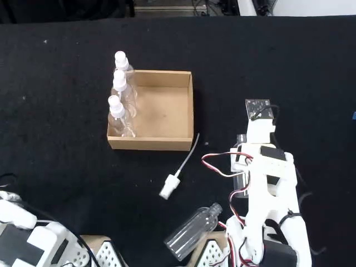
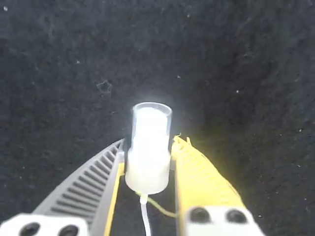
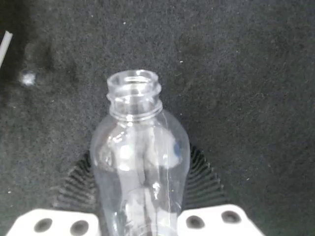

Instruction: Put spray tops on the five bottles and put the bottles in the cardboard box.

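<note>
Bottle (image 3: 140, 152) in right gripper (image 3: 141, 172)

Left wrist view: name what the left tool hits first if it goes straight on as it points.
Likely the black table, which lies straight ahead of the left tool and the spray top it grips. Depth is unclear.

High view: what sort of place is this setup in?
Probably a robotics lab or workshop bench: a black cloth-covered table, cables at its far edge, and a white arm beside a cardboard box.
</note>
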